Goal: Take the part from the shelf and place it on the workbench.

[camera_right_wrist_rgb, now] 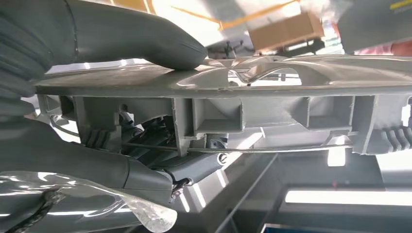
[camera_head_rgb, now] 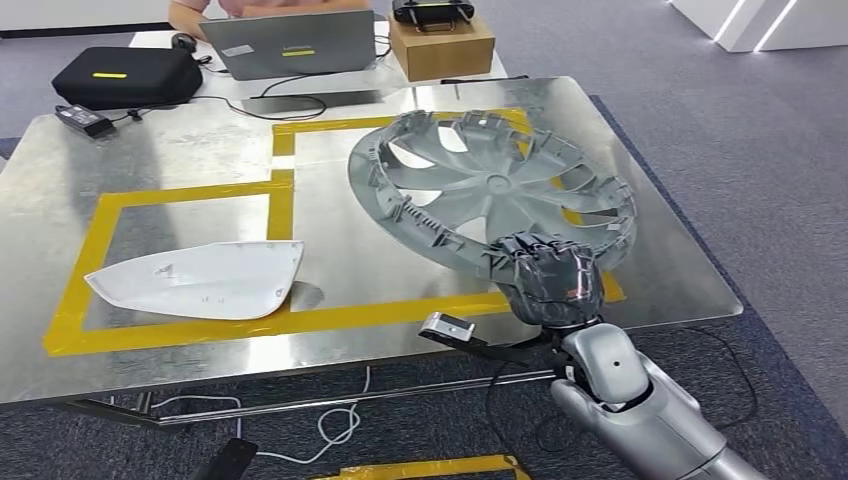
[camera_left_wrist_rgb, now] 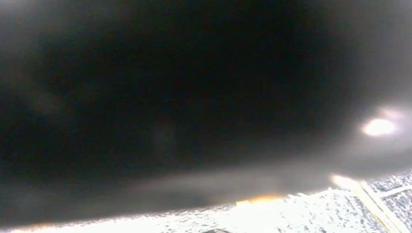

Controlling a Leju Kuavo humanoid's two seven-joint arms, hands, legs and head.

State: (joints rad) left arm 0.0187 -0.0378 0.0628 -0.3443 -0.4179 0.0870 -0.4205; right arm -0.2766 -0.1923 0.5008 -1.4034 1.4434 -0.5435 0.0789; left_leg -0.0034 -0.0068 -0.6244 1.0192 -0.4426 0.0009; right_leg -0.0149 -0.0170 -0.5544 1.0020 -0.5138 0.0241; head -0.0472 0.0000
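A grey round wheel cover hangs tilted over the right part of the metal workbench, its inner ribbed side up. My right hand grips its near rim. In the right wrist view the thick thumb presses one face of the wheel cover and darker fingers clasp the other. I cannot tell whether the cover's far edge touches the bench. The left wrist view is dark and blurred, with a strip of speckled floor.
A white mirror shell lies in the left yellow-taped box. At the back stand a laptop, a cardboard box, a black case and a power adapter. A person sits behind the laptop. Cables lie on the floor.
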